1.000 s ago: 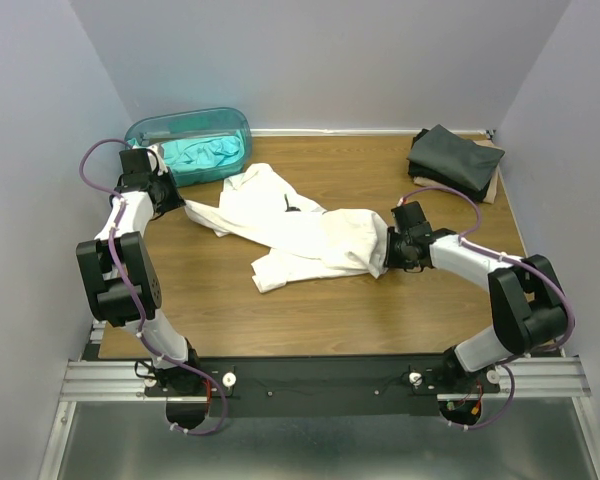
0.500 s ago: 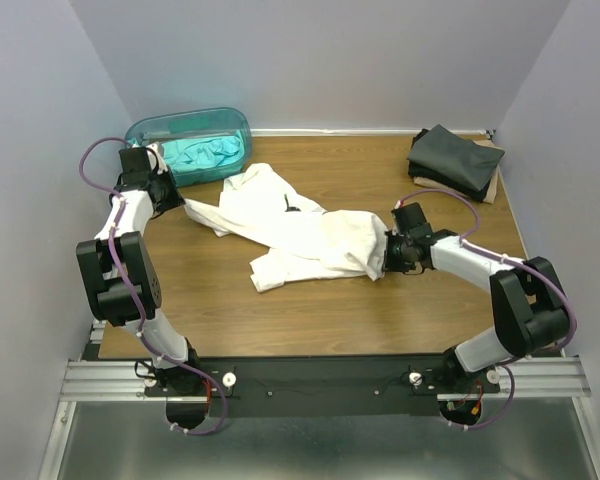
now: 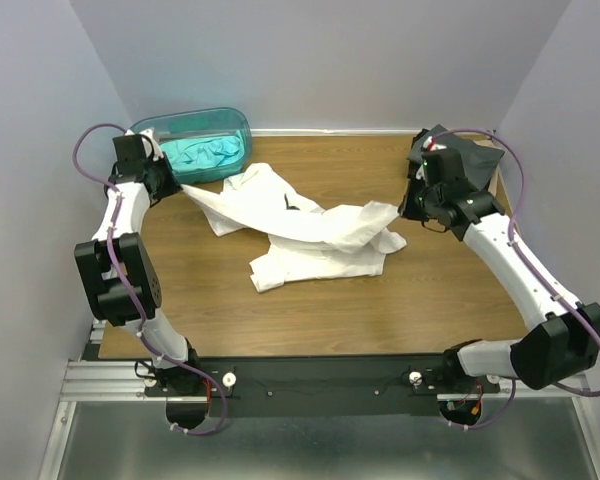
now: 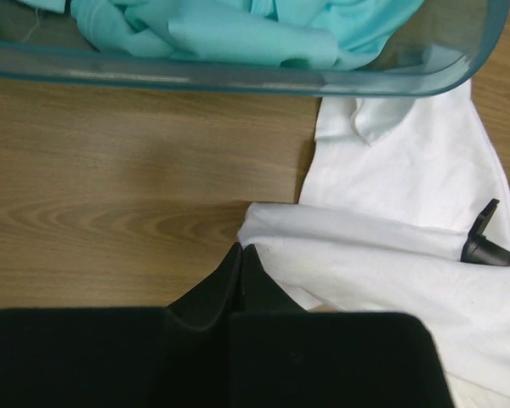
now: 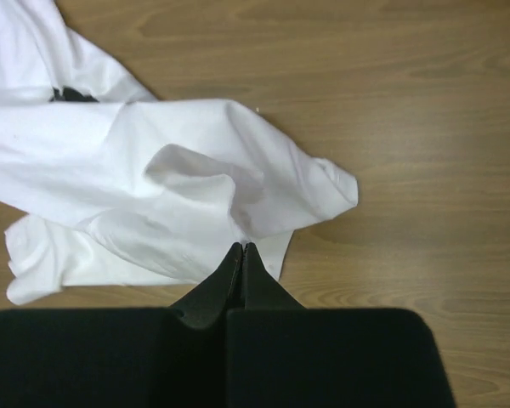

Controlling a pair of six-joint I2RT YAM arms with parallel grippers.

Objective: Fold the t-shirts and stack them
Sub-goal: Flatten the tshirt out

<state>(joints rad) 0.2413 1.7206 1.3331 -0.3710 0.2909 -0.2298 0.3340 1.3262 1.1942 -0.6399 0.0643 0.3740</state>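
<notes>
- White t-shirt [image 3: 315, 240] lies crumpled on the table [image 3: 380, 310], strung between both arms
- Left gripper [image 4: 240, 255] is pressed together on its edge near the teal tub [image 3: 190, 130]; right gripper [image 5: 243, 251] pinches the opposite end
- Pull apart evenly and high until wrinkles flatten; avoid dragging toward the dark folded shirts [image 3: 458, 160]

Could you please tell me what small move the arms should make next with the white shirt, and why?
Probably draw both grippers a little further apart. The left gripper and right gripper each pinch an edge of the white t-shirt, yet its middle lies bunched on the table.
</notes>
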